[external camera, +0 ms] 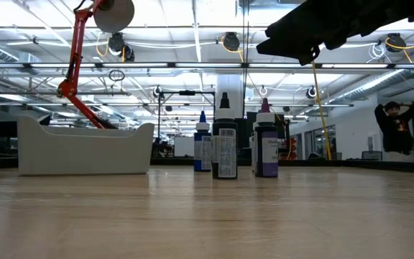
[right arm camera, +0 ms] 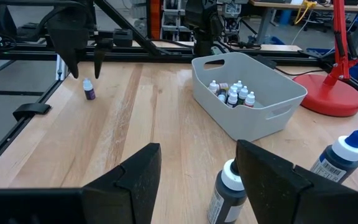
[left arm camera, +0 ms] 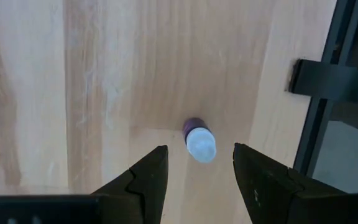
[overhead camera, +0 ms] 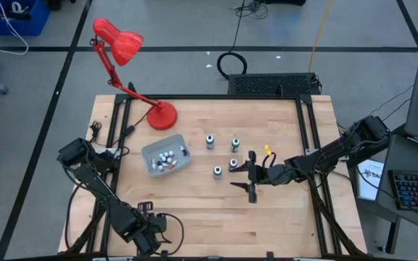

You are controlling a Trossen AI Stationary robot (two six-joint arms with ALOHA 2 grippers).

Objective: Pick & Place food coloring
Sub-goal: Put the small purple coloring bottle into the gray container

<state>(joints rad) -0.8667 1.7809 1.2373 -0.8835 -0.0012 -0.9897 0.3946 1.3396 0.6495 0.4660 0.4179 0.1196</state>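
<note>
The left claw (left arm camera: 194, 177) hung partly open and empty above a small purple bottle (left arm camera: 199, 138) standing on the counter (left arm camera: 104, 81). The right claw (right arm camera: 197, 171), also open and empty, hovered beside bigger bottles (overhead camera: 223, 154). More little bottles (overhead camera: 167, 160) sat in the tray (overhead camera: 151, 151).

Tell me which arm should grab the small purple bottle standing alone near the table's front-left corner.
Left. Its open pincer hangs directly above that purple bottle, fingers straddling it. The right pincer, also open, sits mid-table beside the larger bottles, far away.
</note>
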